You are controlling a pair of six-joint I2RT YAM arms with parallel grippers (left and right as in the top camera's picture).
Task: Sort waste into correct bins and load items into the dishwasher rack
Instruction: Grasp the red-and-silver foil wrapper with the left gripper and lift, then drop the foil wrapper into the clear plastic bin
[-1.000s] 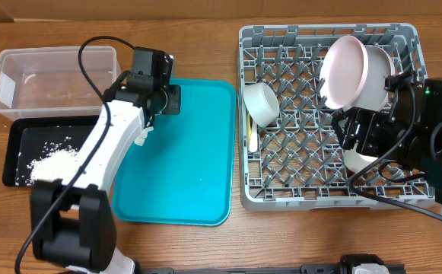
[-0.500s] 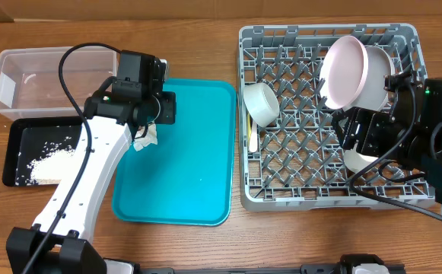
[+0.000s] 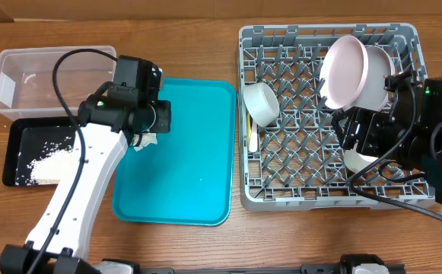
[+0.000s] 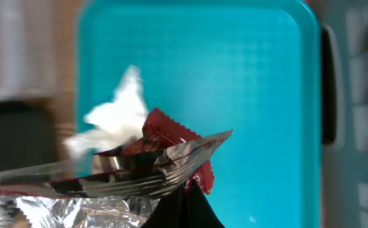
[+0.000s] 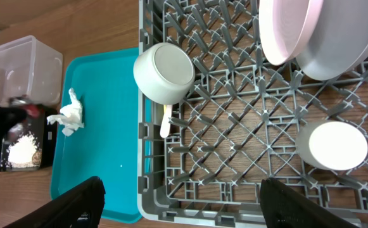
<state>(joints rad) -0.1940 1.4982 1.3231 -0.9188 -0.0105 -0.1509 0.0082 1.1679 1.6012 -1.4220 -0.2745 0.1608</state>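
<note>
Shiny red wrapper [image 4: 171, 142] clamped in left claw [image 3: 151, 125], crumpled white napkin [image 4: 117, 120] on the teal tray [image 3: 198, 152] beneath. Waste-sorting step. Next, likely: carry claw over clear tub [image 3: 30, 95] just left of it, release. Right claw [image 5: 180, 202] wide apart over dishwasher rack [image 3: 319, 202].

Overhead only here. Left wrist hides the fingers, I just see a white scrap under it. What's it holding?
Observer: Left wrist camera: left gripper shut on a red wrapper, silver inside, napkin lying on the tray below it.
Operator: Right gripper loaded?
Observer: No. Right wrist camera shows the right gripper open, nothing between the fingers, rack below.
Operator: White thing under that arm?
Observer: A small white bowl on the rack floor, clear of the fingers.
</note>
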